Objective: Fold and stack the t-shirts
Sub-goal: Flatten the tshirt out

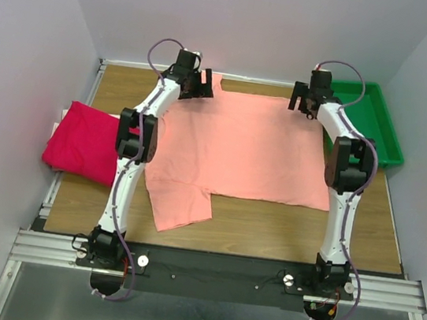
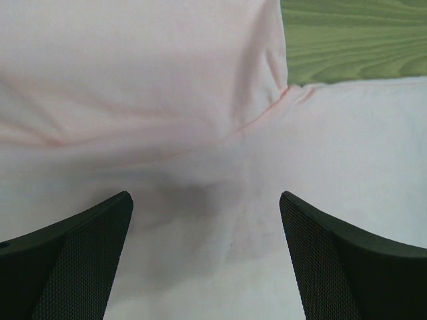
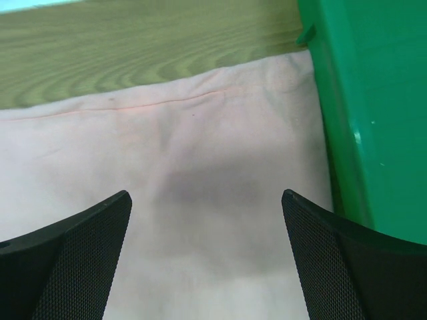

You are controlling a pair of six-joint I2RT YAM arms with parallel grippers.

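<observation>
On the brown wooden table (image 1: 268,225), the left gripper (image 1: 198,86) and the right gripper (image 1: 302,102) are being held apart above the far corners of the salmon-pink cloth t-shirt (image 1: 239,148), presumably for pinching.

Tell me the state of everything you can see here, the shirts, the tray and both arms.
pink shirt: spread flat on the table, unfolded.
red shirt: folded at the table's left edge.
green tray: far right corner, nothing visible inside.
left arm: jaws open above the pink shirt's far edge.
right arm: jaws open above the pink shirt's far edge, beside the green tray.
</observation>
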